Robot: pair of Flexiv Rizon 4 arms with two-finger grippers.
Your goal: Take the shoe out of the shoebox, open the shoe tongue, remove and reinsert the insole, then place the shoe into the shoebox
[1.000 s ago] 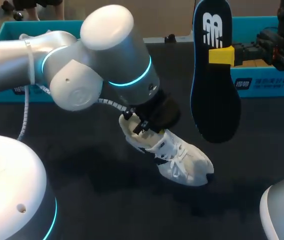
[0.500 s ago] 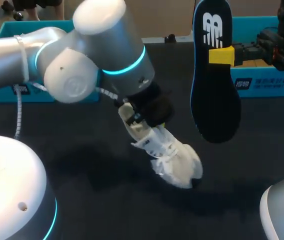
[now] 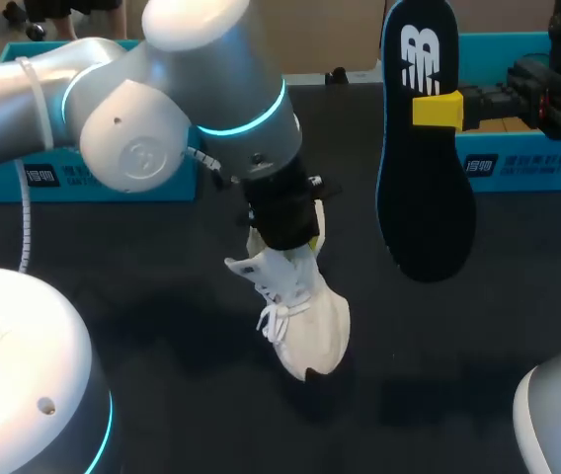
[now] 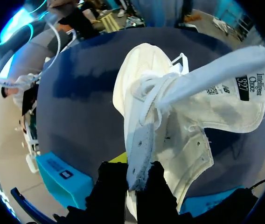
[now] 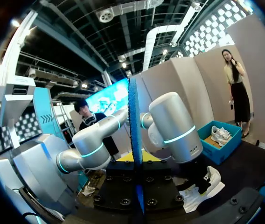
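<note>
Head view: left end effector (image 3: 296, 240) swung shoe (image 3: 310, 314) toe-down; insole (image 3: 425, 197) unmoved.

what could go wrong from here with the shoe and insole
1. The left gripper pinches only a thin edge of the white lace-up sneaker, which hangs toe-down; it could slip out or swing.
2. The right gripper holds the long dark insole at one narrow spot, its lower part hanging free, so it may bend and miss the opening.
3. The loose white laces dangle by the opening and could snag the insole.
</note>
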